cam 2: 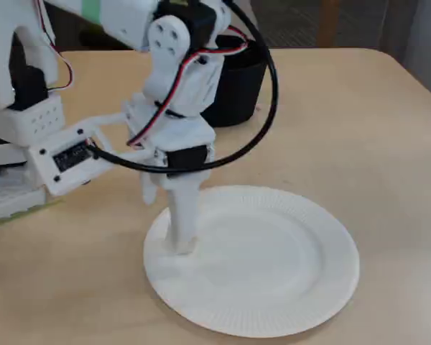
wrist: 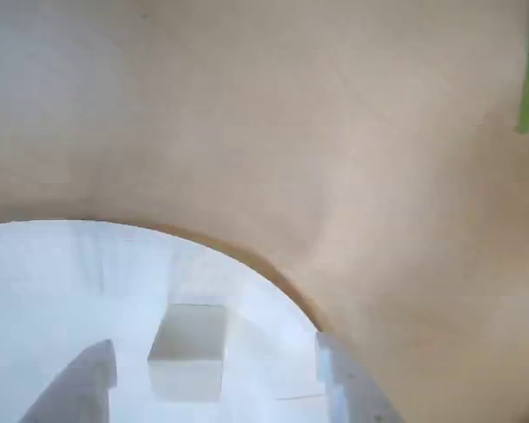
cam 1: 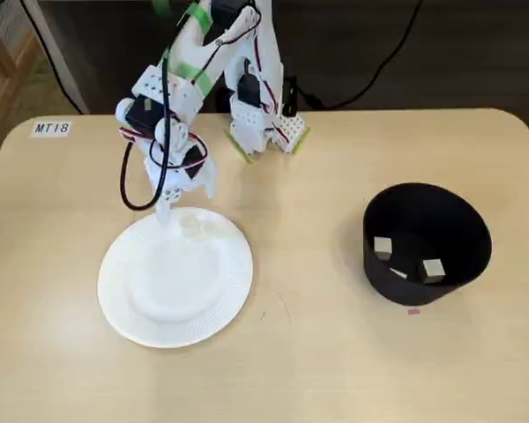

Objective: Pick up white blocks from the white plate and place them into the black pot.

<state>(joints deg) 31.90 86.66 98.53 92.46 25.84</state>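
One small pale beige cube (wrist: 187,363) lies flat on the round white paper plate with a finely ribbed rim (cam 1: 212,326), near the plate's far edge in a fixed view, where it shows only faintly (cam 1: 190,226) just below the arm's tip. It is a cube, so it has no long axis to speak of; in the wrist view its top face is up and its front face is turned squarely toward the camera, edges roughly in line with the frame. The white two-finger gripper (wrist: 213,383) reaches straight down over it: in the wrist view a grey finger (wrist: 75,388) shows to the left of the cube and a white one (wrist: 335,379) to its right, so the jaws stand spread on either side with clear gaps, not touching it. In another fixed view the gripper (cam 2: 181,241) meets the plate (cam 2: 287,287) at its left rim and hides the cube, so contact with the plate itself is probably there but hard to confirm. Well apart, on the right of the light wooden table (cam 1: 317,370) in a fixed view, stands the matte black round pot with straight walls (cam 1: 383,264), upright, with three more pale cubes (cam 1: 433,270) resting on its floor; one of them is a thin sliver of a shape, half in shadow. A white label reading MT18 (cam 1: 51,129) is stuck near the table's far left corner.
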